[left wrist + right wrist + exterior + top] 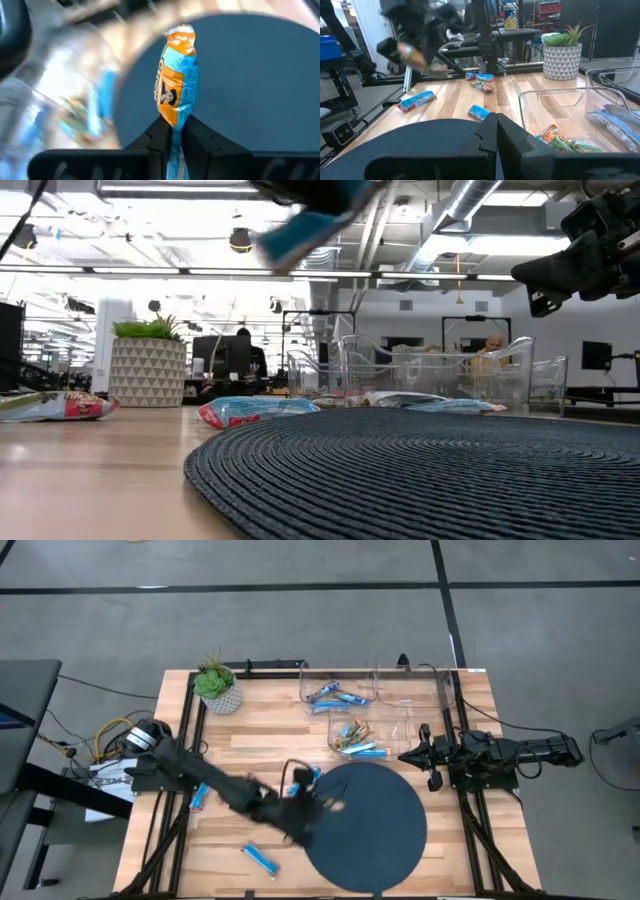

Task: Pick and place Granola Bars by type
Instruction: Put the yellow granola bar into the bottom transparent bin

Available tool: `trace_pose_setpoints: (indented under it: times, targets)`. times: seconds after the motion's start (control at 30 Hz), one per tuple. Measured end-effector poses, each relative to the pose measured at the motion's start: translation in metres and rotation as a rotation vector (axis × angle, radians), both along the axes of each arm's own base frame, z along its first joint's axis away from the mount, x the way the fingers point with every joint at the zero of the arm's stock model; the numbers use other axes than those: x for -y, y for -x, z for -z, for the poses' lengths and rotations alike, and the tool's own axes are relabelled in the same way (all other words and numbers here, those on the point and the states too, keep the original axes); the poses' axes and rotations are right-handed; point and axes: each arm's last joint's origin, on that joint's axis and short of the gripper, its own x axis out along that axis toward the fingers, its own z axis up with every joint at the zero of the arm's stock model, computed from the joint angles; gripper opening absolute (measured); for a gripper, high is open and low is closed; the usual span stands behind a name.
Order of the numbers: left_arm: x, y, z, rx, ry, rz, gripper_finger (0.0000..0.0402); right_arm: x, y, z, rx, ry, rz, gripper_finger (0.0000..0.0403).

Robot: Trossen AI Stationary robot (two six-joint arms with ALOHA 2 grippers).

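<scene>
Left hand pinched tight on an orange-and-blue granola bar, lifted above the dark round mat on the bench, right hand fully closed and empty at the bench's right side, other bars in clear bins, a few loose on the wood.

high: top-down, whole table | low: table-level | wrists: close, fwd | shared: mat

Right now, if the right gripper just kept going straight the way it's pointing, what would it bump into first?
Probably nothing soon. The right gripper, shut, points left above the round dark mat. Farther along that line are loose granola bars and the left arm, though depth is hard to judge.
</scene>
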Motion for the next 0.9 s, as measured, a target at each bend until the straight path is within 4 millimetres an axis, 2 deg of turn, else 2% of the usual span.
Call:
trace_pose_setpoints:
  times: [0.13, 0.23, 0.43, 0.6, 0.73, 0.9]
  targets:
    - [-0.038, -0.025, -0.014, 0.129, -0.054, -0.02, 0.0028, 0.0, 0.0, 0.0, 0.0, 0.0, 0.0, 0.0]
    - [-0.071, -0.04, -0.016, 0.168, -0.074, -0.011, 0.0025, 0.0, 0.0, 0.0, 0.0, 0.0, 0.0, 0.0]
    - [-0.129, -0.065, 0.006, 0.13, -0.126, 0.008, 0.0027, 0.0, 0.0, 0.0, -0.001, 0.0, 0.0, 0.0]
    - [-0.153, -0.079, 0.03, 0.095, -0.193, 0.081, 0.0025, 0.0, 0.0, 0.0, 0.002, 0.0, 0.0, 0.0]
    - [-0.169, -0.084, 0.037, 0.091, -0.259, 0.081, 0.0024, 0.0, 0.0, 0.0, 0.001, 0.0, 0.0, 0.0]
    - [-0.183, -0.082, 0.042, 0.053, -0.221, 0.026, 0.0032, 0.0, 0.0, 0.0, 0.004, -0.001, -0.001, 0.0]
